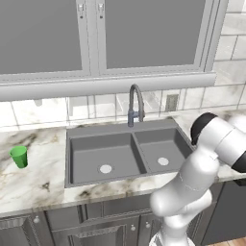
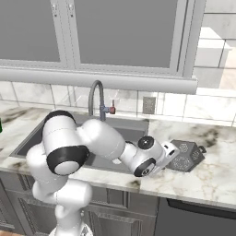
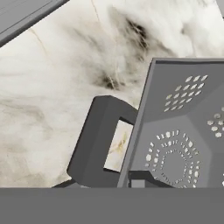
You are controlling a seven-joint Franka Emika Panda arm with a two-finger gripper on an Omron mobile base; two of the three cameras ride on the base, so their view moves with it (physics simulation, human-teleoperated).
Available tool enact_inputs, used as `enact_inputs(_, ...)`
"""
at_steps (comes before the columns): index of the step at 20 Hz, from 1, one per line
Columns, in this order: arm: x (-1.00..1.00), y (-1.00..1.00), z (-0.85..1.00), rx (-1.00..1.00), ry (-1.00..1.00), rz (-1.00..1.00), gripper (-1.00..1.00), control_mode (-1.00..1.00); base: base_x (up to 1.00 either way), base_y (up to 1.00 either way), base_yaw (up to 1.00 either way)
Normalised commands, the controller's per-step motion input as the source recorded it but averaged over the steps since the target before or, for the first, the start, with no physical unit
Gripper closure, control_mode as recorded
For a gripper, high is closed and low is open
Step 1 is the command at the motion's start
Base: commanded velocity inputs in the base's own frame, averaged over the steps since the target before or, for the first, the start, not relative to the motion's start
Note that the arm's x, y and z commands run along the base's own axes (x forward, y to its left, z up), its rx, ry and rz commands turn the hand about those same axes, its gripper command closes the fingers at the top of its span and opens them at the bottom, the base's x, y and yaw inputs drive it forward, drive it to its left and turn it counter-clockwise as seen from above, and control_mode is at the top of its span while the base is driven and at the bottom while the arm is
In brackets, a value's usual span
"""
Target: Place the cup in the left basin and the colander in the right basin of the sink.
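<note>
Colander (image 2: 186,156) upright, handles sideways

The green cup (image 1: 19,156) stands upright near the counter's left edge, well apart from the sink (image 1: 126,150). The dark perforated colander (image 2: 185,156) (faceted, with a loop handle) rests on the counter right of the right basin (image 1: 162,149); the left basin (image 1: 104,156) lies farther from it.

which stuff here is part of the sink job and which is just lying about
Part of the job:
- cup, on the counter left of the sink
- colander, on the counter right of the sink
- left basin
- right basin

Just there:
- faucet
- wall outlet
- window
</note>
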Motion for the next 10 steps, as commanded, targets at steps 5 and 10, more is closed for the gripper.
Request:
enact_inputs(5, 0.0, 0.02, 0.43, 0.0, 0.0, 0.02, 1.0, -1.0, 0.0, 0.0, 0.0)
enact_inputs(10, -0.02, 0.14, 0.48, 0.0, 0.01, 0.06, 1.0, -1.0, 0.0, 0.0, 0.0)
